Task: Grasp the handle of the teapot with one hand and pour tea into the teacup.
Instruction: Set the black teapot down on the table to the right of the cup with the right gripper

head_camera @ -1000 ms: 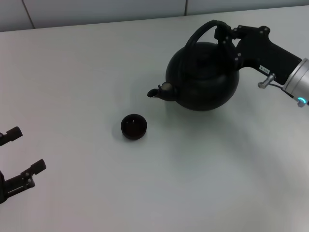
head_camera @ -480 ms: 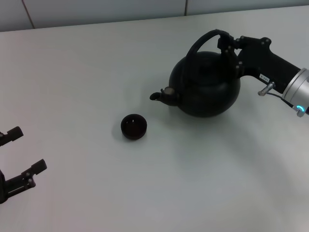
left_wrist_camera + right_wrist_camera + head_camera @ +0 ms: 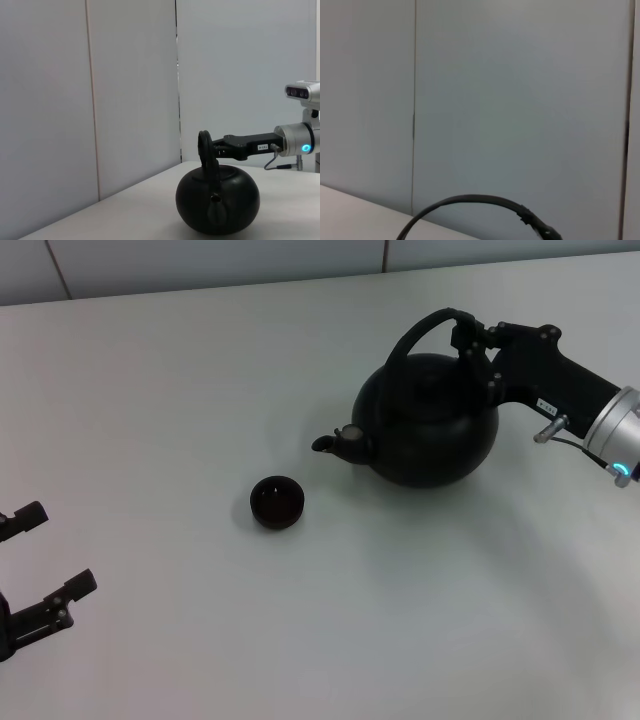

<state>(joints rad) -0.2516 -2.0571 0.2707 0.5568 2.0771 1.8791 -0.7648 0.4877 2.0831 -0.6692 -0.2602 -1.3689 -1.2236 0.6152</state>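
My left hand [image 3: 35,575] sits parked at the near left edge of the white bench [image 3: 180,400], its fingers spread and holding nothing. Right of it, towards the middle of the bench, stands the teacup [image 3: 277,502], upright, with a dark inside; whether there is tea in it I cannot tell. It stands apart from everything else.

Farther right and a little farther back is the teapot [image 3: 428,425], its stubby spout [image 3: 335,443] pointing left towards the teacup, the tip well short of the cup's rim. The pot looks close to level, lid up. From the left wrist view it seems to rest on the bench, though I cannot be sure of contact. The handle [image 3: 425,328] arches over the lid.

At the far right, my right hand [image 3: 470,340] reaches in and pinches the right end of that handle. In the right wrist view only the handle's arc [image 3: 470,201] shows against the wall.
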